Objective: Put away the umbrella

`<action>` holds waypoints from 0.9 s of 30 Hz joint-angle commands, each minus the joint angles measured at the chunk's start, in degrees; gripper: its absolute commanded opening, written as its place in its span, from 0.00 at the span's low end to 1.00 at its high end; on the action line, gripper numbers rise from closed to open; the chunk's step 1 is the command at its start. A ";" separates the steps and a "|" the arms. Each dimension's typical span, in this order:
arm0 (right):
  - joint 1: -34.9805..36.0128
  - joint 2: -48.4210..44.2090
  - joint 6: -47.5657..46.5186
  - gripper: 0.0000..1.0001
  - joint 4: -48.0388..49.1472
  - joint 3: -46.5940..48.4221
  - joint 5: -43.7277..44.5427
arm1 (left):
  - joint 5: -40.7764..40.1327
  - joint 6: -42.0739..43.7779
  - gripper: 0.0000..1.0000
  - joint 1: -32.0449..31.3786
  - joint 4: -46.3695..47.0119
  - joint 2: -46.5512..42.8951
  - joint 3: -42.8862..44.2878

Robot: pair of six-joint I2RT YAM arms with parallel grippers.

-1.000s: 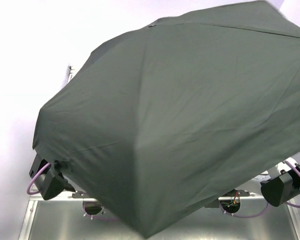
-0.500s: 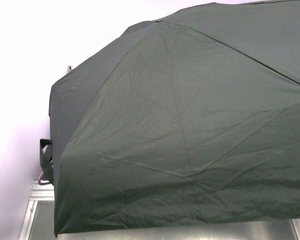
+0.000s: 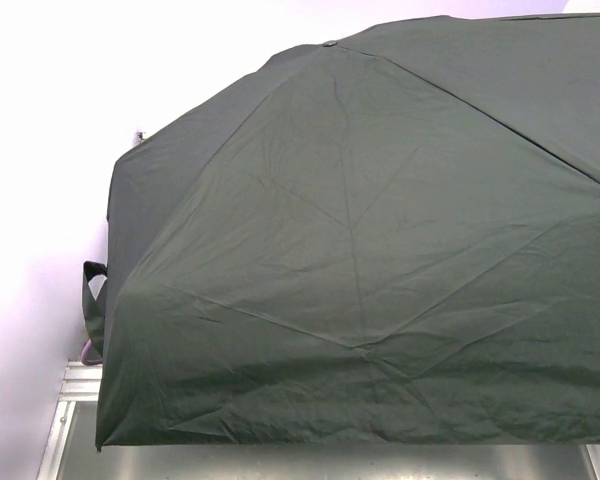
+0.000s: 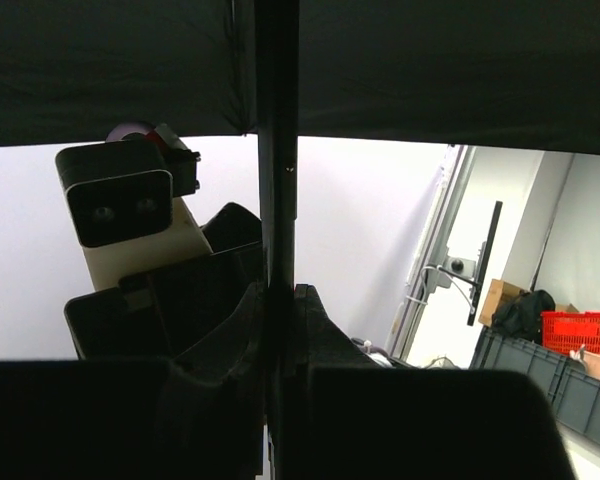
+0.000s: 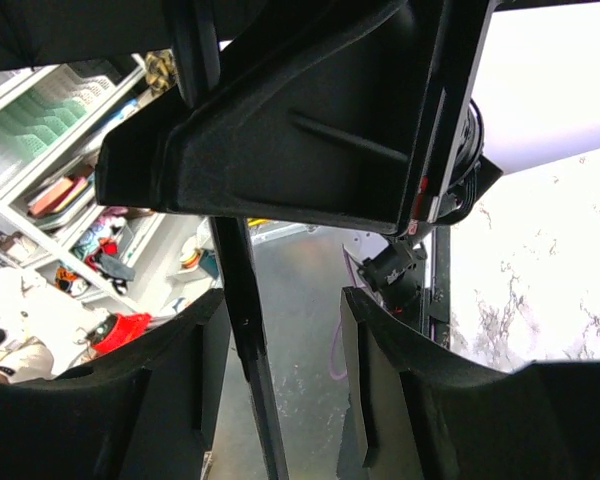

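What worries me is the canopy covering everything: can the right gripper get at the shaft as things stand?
Probably yes. The shaft runs between the right gripper's open fingers, with nothing else there. The left gripper is shut on the shaft, and the canopy blocks only the top camera.

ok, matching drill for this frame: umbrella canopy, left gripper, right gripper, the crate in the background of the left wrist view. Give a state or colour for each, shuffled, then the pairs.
Things:
1. umbrella canopy
2. left gripper
3. right gripper
4. crate

States and colours:
A. red
B. jaws apart
C. spread open, dark green
D. jaws shut on the umbrella shaft

Pairs: 1-C, 2-D, 3-B, 4-A
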 commanded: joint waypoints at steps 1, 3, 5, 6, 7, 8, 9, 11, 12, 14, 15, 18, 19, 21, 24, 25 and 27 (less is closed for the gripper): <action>0.23 -0.11 0.29 0.53 -1.22 2.06 1.93 | 1.90 -1.56 0.00 0.13 4.77 0.07 2.02; 0.15 0.21 0.29 0.53 -1.82 2.77 2.44 | 2.35 -1.56 0.00 0.24 4.41 -0.05 1.97; 0.14 0.46 0.26 0.53 -2.36 3.67 2.84 | 2.58 -1.56 0.00 0.27 4.09 0.10 2.02; 0.13 0.57 0.27 0.52 -2.62 4.05 3.06 | 2.73 -1.68 0.00 0.18 3.80 0.19 2.18; 0.14 0.64 0.18 0.49 -2.81 4.33 3.15 | 2.78 -1.81 0.00 0.20 3.72 0.43 2.35; 0.07 0.58 0.09 0.42 -2.94 4.50 3.24 | 2.81 -2.06 0.00 0.20 3.76 0.61 2.44; 0.13 0.73 -0.03 0.33 -3.18 4.53 3.29 | 2.75 -2.32 0.00 0.19 3.90 0.93 2.46; 0.19 0.52 -0.66 0.10 -4.07 4.15 3.24 | 2.48 -2.43 0.00 0.14 3.91 1.17 2.55; 0.14 0.28 -1.02 0.01 -4.68 3.82 3.28 | 2.26 -2.31 0.00 0.15 3.67 1.19 2.55; 0.06 -0.18 -2.25 0.01 -5.86 2.85 3.33 | 1.86 -2.09 0.00 0.18 2.77 1.26 2.72; -0.01 -0.45 -2.92 0.01 -6.20 2.29 3.41 | 1.56 -2.16 0.00 0.19 1.94 1.15 2.81; -0.70 -0.85 -7.86 0.01 -10.11 2.36 3.57 | 0.29 -2.98 0.30 0.30 -0.04 0.72 2.63; -0.82 -0.85 -10.27 0.01 -11.56 2.98 3.24 | -0.55 -3.20 0.40 0.50 -0.58 0.34 2.14; -0.95 -0.39 -16.27 0.01 -16.87 5.37 3.02 | -2.33 -4.15 0.58 1.26 -1.34 -0.58 0.93; -1.42 0.12 -20.95 0.01 -21.16 7.48 3.02 | -5.62 -6.31 0.75 3.00 -2.41 -2.38 -1.88; -1.66 0.13 -22.21 0.01 -21.82 7.60 2.93 | -6.61 -6.43 0.79 3.45 -2.36 -2.95 -2.89; -2.33 0.09 -24.36 0.01 -23.19 7.16 2.40 | -8.89 -5.93 0.88 4.01 -2.35 -4.33 -5.26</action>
